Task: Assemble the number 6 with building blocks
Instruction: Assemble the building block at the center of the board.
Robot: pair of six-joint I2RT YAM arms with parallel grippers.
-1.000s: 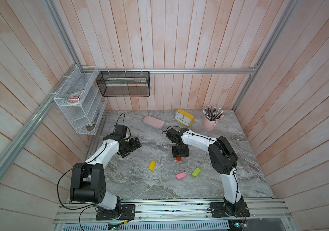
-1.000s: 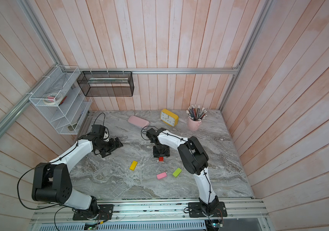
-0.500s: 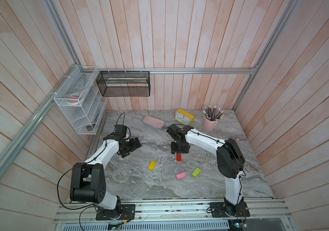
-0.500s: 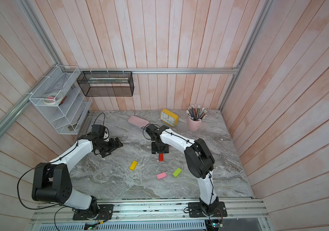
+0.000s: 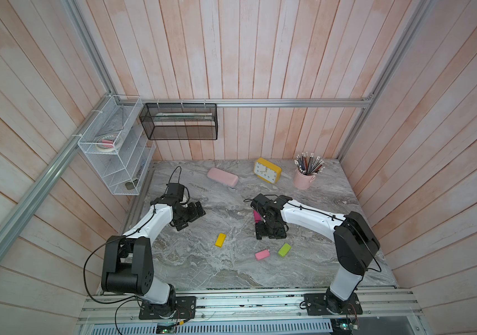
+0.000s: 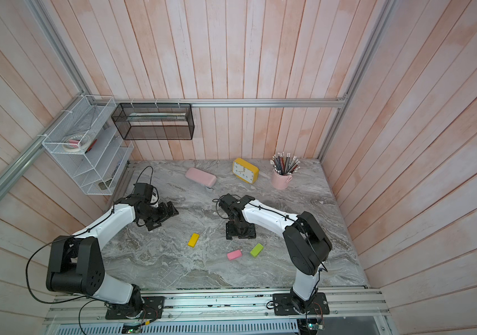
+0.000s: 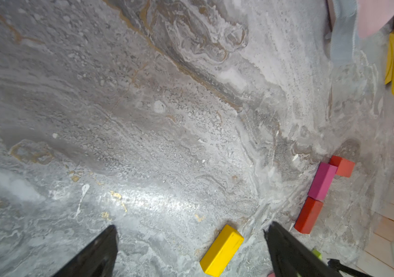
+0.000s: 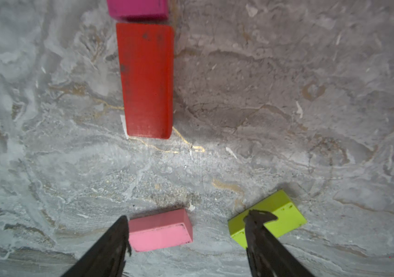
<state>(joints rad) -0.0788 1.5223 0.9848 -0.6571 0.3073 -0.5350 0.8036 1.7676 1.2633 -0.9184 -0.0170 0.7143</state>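
Note:
On the marble table (image 5: 196, 269), a magenta block (image 8: 138, 9) and a red block (image 8: 147, 81) lie end to end in a line. A second red block (image 7: 342, 165) meets the magenta one's far end at a right angle. My right gripper (image 8: 188, 217) hangs open and empty; past its fingertips lie the light pink block (image 8: 160, 230) and the lime green block (image 8: 270, 218). In both top views the right gripper (image 5: 270, 232) hides the red blocks. The yellow block (image 5: 220, 240) lies loose left of it. My left gripper (image 7: 191, 231) is open and empty, back at the table's left.
A rounded pink case (image 5: 222, 177), a yellow clock (image 5: 267, 170) and a pink cup of pencils (image 5: 304, 178) stand along the back edge. A white wire shelf (image 5: 115, 162) and a black mesh basket (image 5: 179, 121) hang on the walls.
The right gripper's jaws have spread wider, and it has come toward the table's front, now covering the red block that showed just in front of it. The left arm has not moved.

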